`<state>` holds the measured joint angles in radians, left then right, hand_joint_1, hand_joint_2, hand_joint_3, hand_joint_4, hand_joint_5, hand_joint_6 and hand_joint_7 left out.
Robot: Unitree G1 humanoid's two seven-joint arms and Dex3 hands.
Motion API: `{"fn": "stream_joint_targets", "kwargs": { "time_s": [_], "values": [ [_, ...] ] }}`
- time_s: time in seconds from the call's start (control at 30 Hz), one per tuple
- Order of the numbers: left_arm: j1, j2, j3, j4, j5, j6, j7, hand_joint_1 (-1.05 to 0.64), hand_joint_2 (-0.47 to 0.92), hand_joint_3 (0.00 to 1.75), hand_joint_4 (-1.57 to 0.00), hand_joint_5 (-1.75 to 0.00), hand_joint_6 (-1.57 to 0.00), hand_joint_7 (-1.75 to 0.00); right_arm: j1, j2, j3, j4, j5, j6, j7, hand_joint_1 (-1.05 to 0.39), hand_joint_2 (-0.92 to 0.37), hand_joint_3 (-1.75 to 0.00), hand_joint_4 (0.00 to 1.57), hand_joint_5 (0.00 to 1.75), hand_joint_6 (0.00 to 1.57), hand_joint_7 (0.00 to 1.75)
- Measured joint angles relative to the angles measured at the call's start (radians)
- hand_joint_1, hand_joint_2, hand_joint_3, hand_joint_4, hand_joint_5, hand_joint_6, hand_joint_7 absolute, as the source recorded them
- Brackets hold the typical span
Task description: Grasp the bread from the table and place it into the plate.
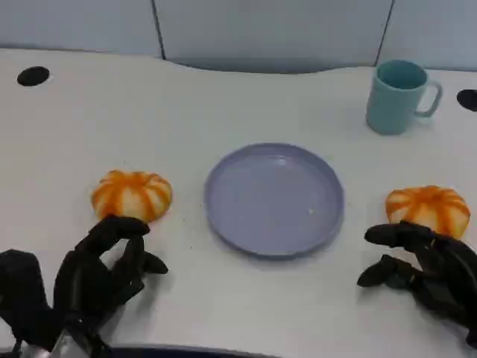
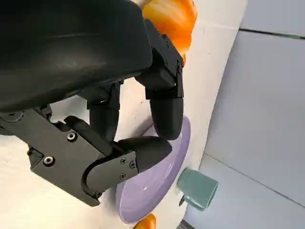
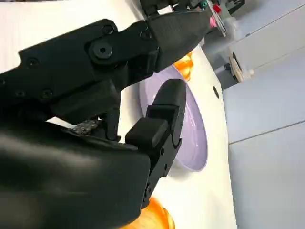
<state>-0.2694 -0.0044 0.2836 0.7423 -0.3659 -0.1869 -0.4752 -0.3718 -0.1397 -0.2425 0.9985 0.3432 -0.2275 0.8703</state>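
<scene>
Head view: plate (image 1: 274,200), mug (image 1: 399,97) bear no lettering.

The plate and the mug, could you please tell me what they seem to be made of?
The plate looks like smooth lavender plastic or melamine, though glazed ceramic is possible: soft sheen, uniform colour, thin raised rim. The mug looks like matte teal ceramic or plastic: even colour, hardly any glare, thick wall and handle.

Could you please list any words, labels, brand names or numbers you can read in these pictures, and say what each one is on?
No readable text in any view.
The plate, the mug, both bread rolls and the table are plain.
The left hand and right hand show bare screws, no markings.
The clutter with a red part in the right wrist view is too blurred to read.
</scene>
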Motion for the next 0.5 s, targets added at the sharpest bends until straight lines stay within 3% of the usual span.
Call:
{"fn": "stream_joint_targets", "kwargs": {
  "time_s": [0.5],
  "values": [
    [0.0,0.0,-0.001,-0.002,0.001,0.003,-0.001,-0.47,0.49,1.06,-0.52,-1.64,-0.5,-1.46,-0.002,0.0,-0.004,0.002,0.002,0.006,0.003,-0.43,-0.92,-0.1,0.66,1.07,0.81,0.54]
  ]
}}
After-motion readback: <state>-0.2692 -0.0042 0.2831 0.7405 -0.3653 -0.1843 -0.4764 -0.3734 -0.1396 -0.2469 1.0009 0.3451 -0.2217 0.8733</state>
